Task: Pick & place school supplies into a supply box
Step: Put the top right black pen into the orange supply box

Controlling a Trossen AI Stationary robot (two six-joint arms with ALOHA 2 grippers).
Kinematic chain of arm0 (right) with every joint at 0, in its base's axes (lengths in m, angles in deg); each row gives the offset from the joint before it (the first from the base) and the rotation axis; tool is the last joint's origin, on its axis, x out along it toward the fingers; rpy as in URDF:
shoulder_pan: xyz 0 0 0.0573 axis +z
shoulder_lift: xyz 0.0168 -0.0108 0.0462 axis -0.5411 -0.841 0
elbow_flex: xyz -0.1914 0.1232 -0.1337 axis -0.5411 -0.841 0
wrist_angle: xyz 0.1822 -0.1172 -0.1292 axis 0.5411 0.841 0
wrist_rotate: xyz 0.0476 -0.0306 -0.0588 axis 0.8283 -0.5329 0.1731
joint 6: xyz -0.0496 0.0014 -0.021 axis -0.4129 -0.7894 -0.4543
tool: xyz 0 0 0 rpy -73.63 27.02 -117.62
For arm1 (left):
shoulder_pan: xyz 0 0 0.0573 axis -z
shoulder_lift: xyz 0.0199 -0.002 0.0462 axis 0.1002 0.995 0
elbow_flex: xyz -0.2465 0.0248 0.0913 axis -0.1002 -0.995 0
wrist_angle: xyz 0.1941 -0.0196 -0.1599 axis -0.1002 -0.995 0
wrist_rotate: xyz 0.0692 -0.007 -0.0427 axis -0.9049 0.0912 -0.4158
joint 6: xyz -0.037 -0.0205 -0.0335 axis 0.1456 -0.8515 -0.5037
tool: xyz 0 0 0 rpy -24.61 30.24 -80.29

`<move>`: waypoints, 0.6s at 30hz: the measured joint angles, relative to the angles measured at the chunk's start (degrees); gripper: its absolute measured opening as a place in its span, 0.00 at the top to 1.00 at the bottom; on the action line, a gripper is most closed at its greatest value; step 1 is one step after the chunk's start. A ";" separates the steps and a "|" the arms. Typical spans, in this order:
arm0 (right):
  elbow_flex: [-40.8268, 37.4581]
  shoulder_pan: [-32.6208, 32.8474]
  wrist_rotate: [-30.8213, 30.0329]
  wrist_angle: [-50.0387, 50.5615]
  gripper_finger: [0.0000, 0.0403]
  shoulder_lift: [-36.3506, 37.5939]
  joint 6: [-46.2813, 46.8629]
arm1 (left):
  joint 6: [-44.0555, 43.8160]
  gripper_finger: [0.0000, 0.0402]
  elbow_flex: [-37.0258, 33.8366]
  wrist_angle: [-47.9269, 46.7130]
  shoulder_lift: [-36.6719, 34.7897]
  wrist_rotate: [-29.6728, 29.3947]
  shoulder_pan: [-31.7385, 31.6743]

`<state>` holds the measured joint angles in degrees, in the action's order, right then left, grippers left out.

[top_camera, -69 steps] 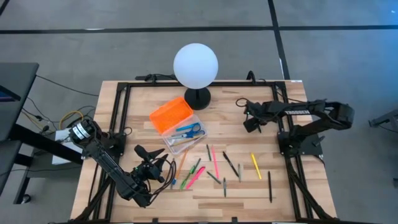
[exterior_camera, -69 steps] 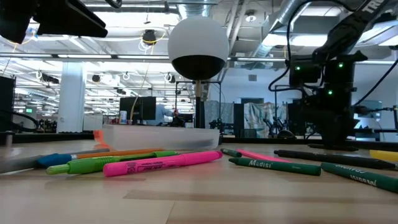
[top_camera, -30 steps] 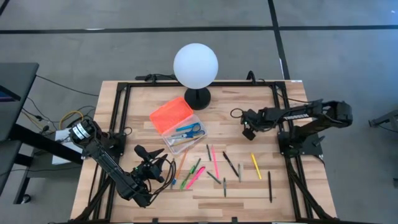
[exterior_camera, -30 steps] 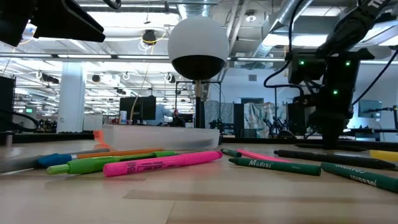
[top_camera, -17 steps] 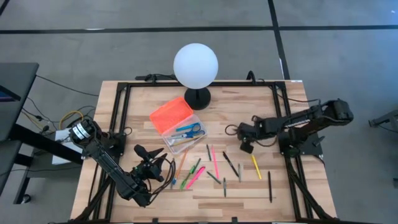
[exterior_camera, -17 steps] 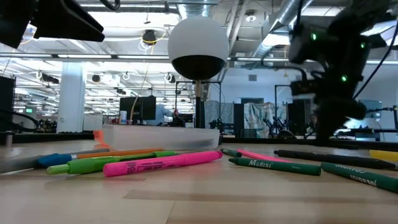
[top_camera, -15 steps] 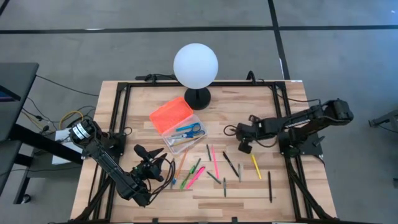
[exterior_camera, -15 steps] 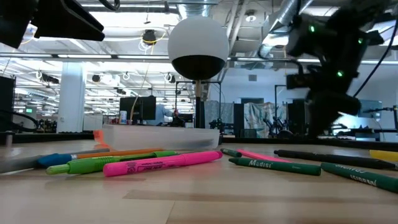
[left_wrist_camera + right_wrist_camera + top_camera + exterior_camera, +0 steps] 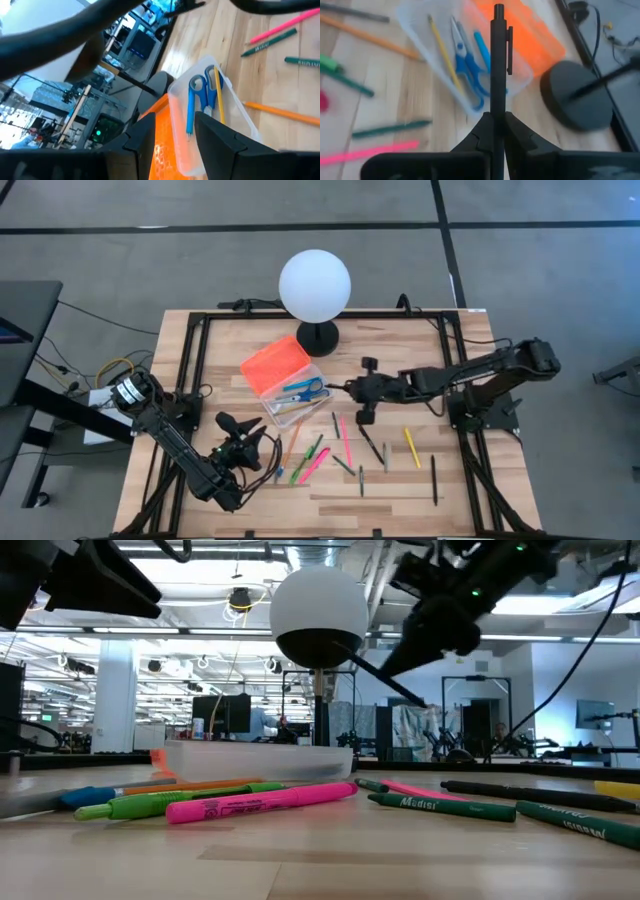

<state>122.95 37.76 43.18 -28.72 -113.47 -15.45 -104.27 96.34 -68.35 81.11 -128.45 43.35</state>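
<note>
The supply box [image 9: 297, 394] is a clear case with its orange lid [image 9: 274, 363] open beside it, left of the table's middle; blue scissors [image 9: 465, 65] and a yellow pencil lie inside. Loose pens and markers [image 9: 345, 442] lie scattered nearer the front edge. My right gripper [image 9: 362, 392] hovers just right of the box, shut on a black pen [image 9: 498, 55]. Near the front left, my left gripper [image 9: 245, 450] is open with nothing between its fingers [image 9: 220, 135]. My right gripper pinches the black pen's shaft [image 9: 498, 107] between its two fingers, away from the clip end. The pen reaches out past the fingertips toward the box. It is lifted clear of the table and hangs tilted [image 9: 375, 670] in the air.
A white globe lamp [image 9: 315, 285] on a black foot [image 9: 318, 337] stands just behind the box. A black frame [image 9: 190, 370] runs along the table's edges. Green, pink and orange markers [image 9: 250, 802] lie in front of the box, to the right of my left gripper.
My right gripper has swung from the table's right side toward the left, ending beside the supply box, rising and rolling its wrist on the way. The black pen has travelled with it and now points at the box. Everything lying on the table has stayed put.
</note>
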 joint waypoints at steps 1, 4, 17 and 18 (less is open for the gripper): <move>1.25 -0.27 0.06 -0.43 0.98 -1.38 -0.77 | 0.00 0.67 0.00 -0.11 0.00 0.35 0.02; 5.19 -0.87 0.20 -0.45 0.98 -5.66 -2.39 | -0.31 0.67 0.00 -0.72 0.00 1.03 0.00; 19.16 -4.08 6.41 -2.59 0.98 -21.40 -5.22 | -0.83 0.67 0.00 -0.93 0.00 1.30 0.00; 19.74 -4.42 6.66 -2.70 0.98 -22.33 -5.22 | -0.83 0.67 0.00 -0.90 0.00 1.34 0.00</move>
<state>142.69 33.33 49.84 -31.41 -135.80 -20.67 -105.11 96.34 -69.26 81.11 -127.11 43.35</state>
